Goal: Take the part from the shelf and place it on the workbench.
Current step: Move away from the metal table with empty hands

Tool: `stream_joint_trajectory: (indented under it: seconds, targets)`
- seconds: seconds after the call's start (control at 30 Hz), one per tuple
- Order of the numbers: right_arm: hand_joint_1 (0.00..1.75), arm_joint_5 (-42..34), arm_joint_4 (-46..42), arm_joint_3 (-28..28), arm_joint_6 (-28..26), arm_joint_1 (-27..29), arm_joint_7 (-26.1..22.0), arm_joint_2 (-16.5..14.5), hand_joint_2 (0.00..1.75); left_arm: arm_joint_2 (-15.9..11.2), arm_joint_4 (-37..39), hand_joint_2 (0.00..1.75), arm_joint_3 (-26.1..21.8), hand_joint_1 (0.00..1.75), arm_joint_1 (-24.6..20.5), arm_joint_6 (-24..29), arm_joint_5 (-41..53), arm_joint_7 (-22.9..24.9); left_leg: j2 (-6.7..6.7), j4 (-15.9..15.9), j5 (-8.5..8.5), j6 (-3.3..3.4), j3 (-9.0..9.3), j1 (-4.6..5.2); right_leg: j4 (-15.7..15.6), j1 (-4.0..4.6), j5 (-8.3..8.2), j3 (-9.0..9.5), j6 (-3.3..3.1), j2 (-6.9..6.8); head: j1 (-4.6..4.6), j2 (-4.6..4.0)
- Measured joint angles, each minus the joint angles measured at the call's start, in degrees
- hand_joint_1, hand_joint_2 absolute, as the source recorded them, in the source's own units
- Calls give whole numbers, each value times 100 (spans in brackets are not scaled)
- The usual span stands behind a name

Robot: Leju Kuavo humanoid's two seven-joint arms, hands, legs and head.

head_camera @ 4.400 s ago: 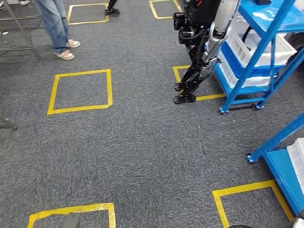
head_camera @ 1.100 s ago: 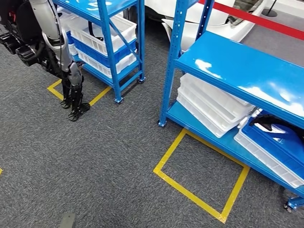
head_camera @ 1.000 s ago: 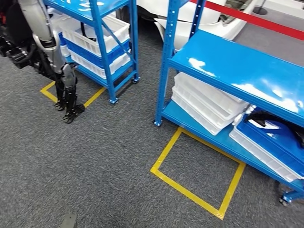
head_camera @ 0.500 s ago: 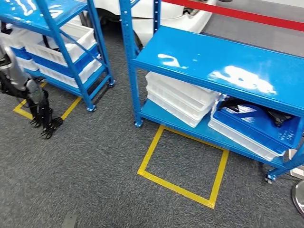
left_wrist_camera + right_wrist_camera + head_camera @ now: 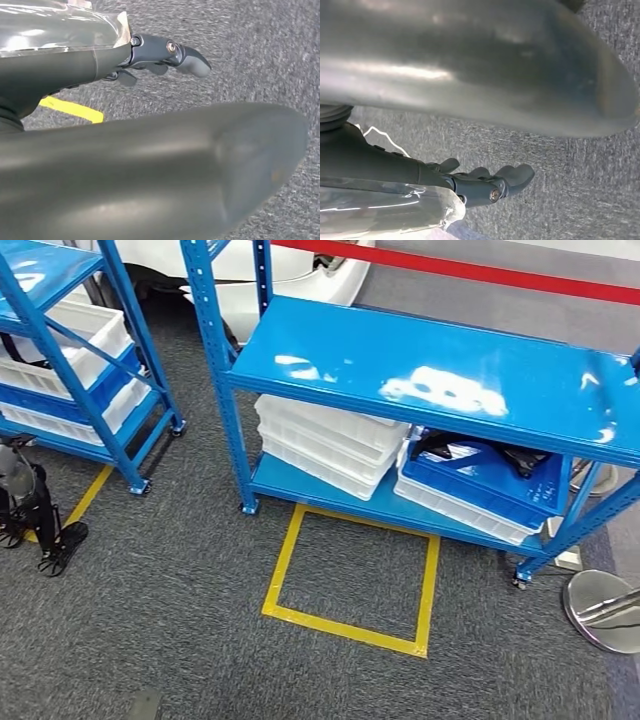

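Observation:
A blue two-level shelf [image 5: 423,360] stands straight ahead in the head view. On its lower level a blue tray [image 5: 483,485] holds a black part [image 5: 472,448], to the right of a stack of white trays [image 5: 324,440]. My left hand [image 5: 166,52] hangs over the grey carpet with its fingers stretched out and nothing in them. My right hand [image 5: 486,185] hangs the same way, fingers straight and holding nothing. Both hands are far from the shelf.
A yellow taped square [image 5: 347,625] marks the carpet in front of the shelf. A second blue shelf [image 5: 113,390] with trays stands at left, beside another robot's dark feet [image 5: 34,520]. A chrome stanchion base [image 5: 604,605] and a red barrier band [image 5: 453,268] lie at right and behind.
The whole picture has shifted left: my camera has turned toward the right, bringing the shelf with the blue tray to the middle. Nothing on the shelf has moved.

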State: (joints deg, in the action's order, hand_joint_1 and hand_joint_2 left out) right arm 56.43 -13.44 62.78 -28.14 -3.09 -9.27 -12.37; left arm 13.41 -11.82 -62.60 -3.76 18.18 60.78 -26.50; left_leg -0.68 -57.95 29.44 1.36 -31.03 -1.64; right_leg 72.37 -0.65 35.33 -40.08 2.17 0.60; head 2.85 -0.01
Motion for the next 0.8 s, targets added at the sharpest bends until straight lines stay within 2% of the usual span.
stream_joint_trajectory:
  seconds: [0.03,0.07,0.13,0.17,0.2,0.23,0.3,0.47,0.5,0.57,0.6,0.63,0.67,0.73,0.77,0.8]
  targets:
    - [0,15,0,-1,1,6,7,0,0,0,0,0,0,0,0,1,-2,-3,-71,0,19,-5,16,0,134,-14,-20,-80,20,-27,1,-1]
    - [0,28,0,-1,2,18,13,0,0,0,0,0,0,0,-4,1,-3,-7,-134,-1,41,-15,41,-1,27,-25,-156,-39,31,-53,1,-1]
    - [0,50,0,-1,3,31,15,1,0,4,0,0,0,0,-11,1,-4,-14,-249,1,100,-59,119,-2,-714,-27,-571,321,21,-194,0,-2]
    - [0,57,1,-1,4,26,14,2,0,5,0,0,0,0,-12,2,-4,-15,-303,2,131,-91,157,12,-1076,6,-704,496,-10,-331,0,-2]
    - [0,62,2,-2,5,16,14,2,0,7,0,0,0,0,-14,4,-4,-17,-354,7,155,-124,187,28,-1305,37,-764,601,-50,-433,-3,-1]
    - [0,64,2,-3,7,7,13,2,0,8,0,0,0,0,-17,7,-4,-19,-406,20,173,-155,211,44,-1394,68,-754,636,-92,-497,-8,-1]
    - [0,65,4,-5,9,3,12,2,0,8,0,0,0,0,-24,11,-4,-22,-489,47,188,-192,243,59,-1390,93,-733,611,-151,-448,-17,1]
    - [0,66,4,-6,9,10,11,2,0,10,0,0,0,0,-32,12,-4,-23,-534,67,204,-219,272,54,-1405,85,-734,615,-184,-384,-16,1]
    - [0,70,4,-10,9,11,13,2,0,11,0,0,0,0,-38,13,-4,-24,-439,-26,285,-233,245,46,-1425,69,-740,631,-223,-334,-20,1]
    - [0,93,4,-25,11,0,15,1,0,12,0,0,-1,0,-22,15,-4,-16,-171,-937,689,-254,-205,40,-1464,47,-743,674,-319,-90,-32,1]
    - [0,105,5,-33,12,-4,16,1,0,12,0,0,-2,0,-11,16,-4,-13,-30,-1366,819,-243,-448,43,-1467,50,-735,692,-351,40,-38,1]
    - [0,115,5,-37,14,-4,16,0,0,12,0,0,-2,0,1,16,-4,-8,15,-1595,803,-229,-618,49,-1465,57,-723,713,-359,171,-39,0]
    - [0,119,6,-38,15,2,16,-1,0,12,0,0,-2,0,-1,16,-4,-8,39,-1343,574,-211,-554,50,-1464,60,-712,741,-354,258,-38,0]
    - [0,125,8,-38,17,7,17,-5,0,11,0,0,-3,0,-2,16,-4,-8,229,-584,99,-165,-293,40,-1452,67,-679,787,-322,416,-37,0]
    - [0,128,9,-39,20,4,26,-8,0,10,0,0,-3,0,-4,16,-4,-8,329,-297,-12,-151,-182,33,-1439,67,-667,789,-299,483,-36,0]
    - [0,141,12,-40,44,4,63,-10,0,9,0,0,-4,0,-7,17,-3,-6,410,-143,-43,-141,-124,33,-1433,64,-662,776,-272,531,-33,1]
